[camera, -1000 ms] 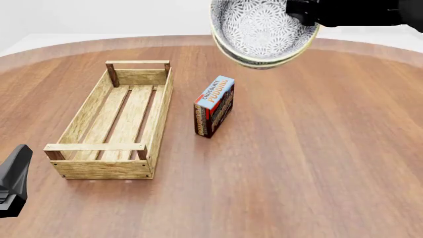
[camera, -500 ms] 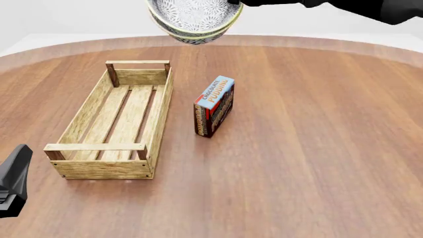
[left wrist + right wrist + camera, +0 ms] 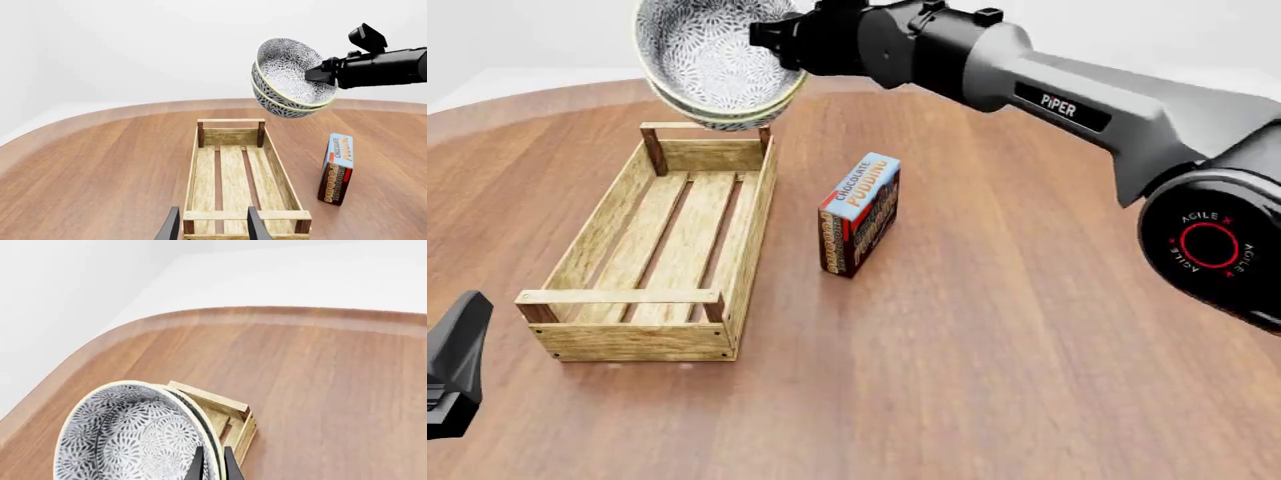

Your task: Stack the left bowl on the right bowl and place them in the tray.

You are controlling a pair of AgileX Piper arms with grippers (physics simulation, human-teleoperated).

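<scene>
Two patterned grey-and-white bowls (image 3: 711, 62) sit nested one inside the other, tilted, in the air over the far end of the tray (image 3: 751, 235). My right gripper (image 3: 777, 33) is shut on their rim. The right wrist view shows the bowls (image 3: 130, 435) with the fingers (image 3: 227, 465) clamped on the rim and the tray's end (image 3: 230, 412) below. The tray, a long light-wood crate, holds nothing. My left gripper (image 3: 213, 230) stands open near the tray's (image 3: 277, 172) near end, with nothing in it. From there the bowls (image 3: 290, 77) hang high beyond the tray.
A chocolate pudding box (image 3: 861, 213) stands upright just right of the tray, also seen in the left wrist view (image 3: 337, 167). The round wooden table (image 3: 1041, 330) spreads to the right. The left arm's black body (image 3: 457, 365) sits at the near left edge.
The right arm has carried the nested bowls leftward, from over the table's far middle to over the tray's far end. The left arm has not moved.
</scene>
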